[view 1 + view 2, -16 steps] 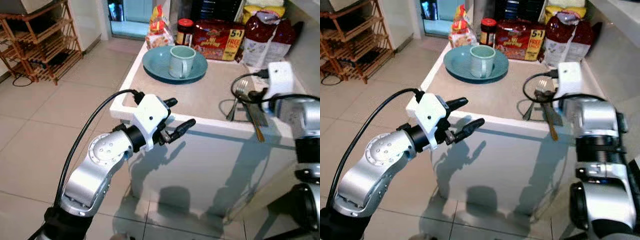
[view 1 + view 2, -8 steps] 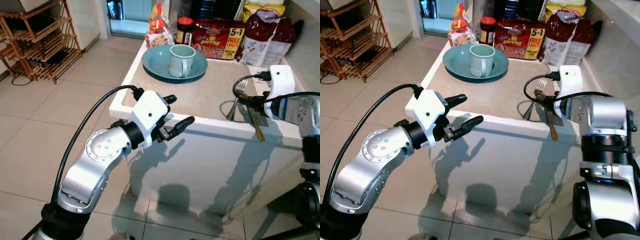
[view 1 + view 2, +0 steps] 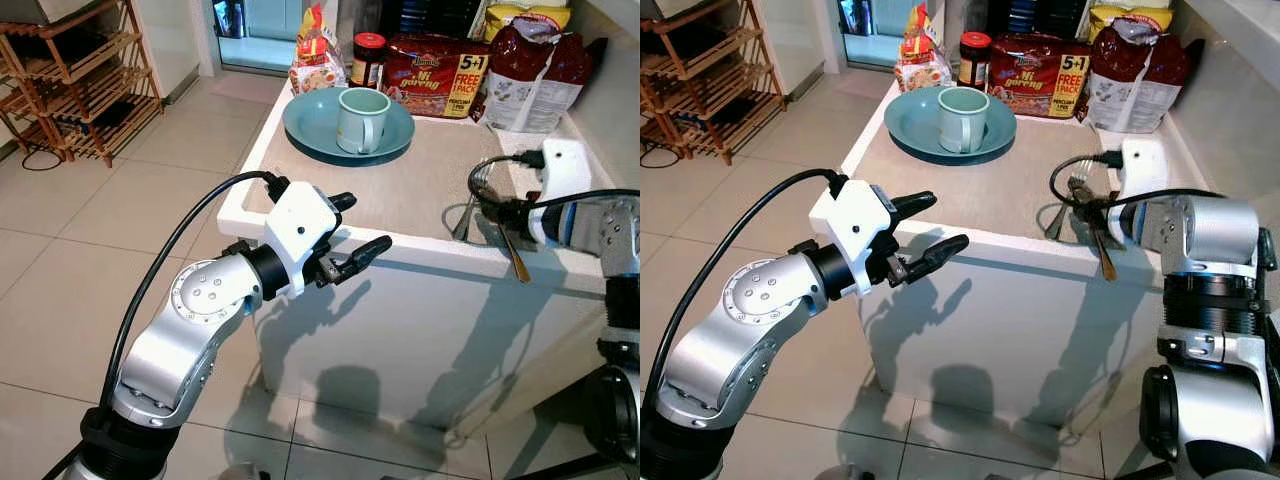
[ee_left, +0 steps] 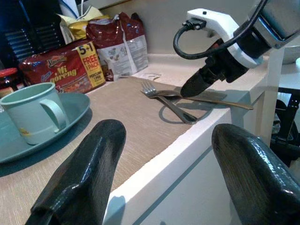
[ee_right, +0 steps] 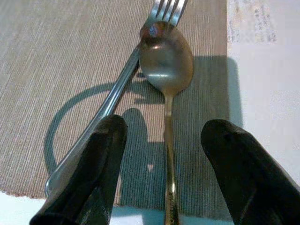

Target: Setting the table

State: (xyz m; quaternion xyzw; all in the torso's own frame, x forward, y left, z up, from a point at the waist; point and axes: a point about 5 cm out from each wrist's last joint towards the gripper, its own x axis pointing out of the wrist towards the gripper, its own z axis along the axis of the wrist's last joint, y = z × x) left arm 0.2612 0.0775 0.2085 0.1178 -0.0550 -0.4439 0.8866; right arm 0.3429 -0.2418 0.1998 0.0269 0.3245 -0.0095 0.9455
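Right gripper (image 5: 164,159) low over the spoon (image 5: 166,61) and fork (image 5: 126,89), fingers spread with the spoon handle running between them, nothing gripped. Likely lined up so for a straight pinch on the handle, which overhangs the near edge of the counter (image 3: 420,250). Spoon bowl lying on the fork's neck, just below the tines, handles splaying apart toward the edge; hence a risk of dragging the fork along on a lift.

Both utensils on the beige mat (image 3: 420,180), toward its right side. Plate (image 3: 310,128) with the mug (image 3: 362,120) standing on it at the far left of the mat, well apart from the cutlery. Probably a setting half laid: crockery placed, cutlery to be sorted beside it. Noodle pack (image 3: 435,72), jar (image 3: 369,58) and bags (image 3: 530,70) along the back, out of the way.

Left gripper (image 3: 345,240) held off the counter's near left corner, released and empty, seemingly parked clear of the working arm.

Right wrist view: the crossing of spoon over fork, and the handle centred between the fingers, too small to judge from the head. Left wrist view: a side look at the right gripper's tip close above the cutlery. Head views: the overall layout and the overhang
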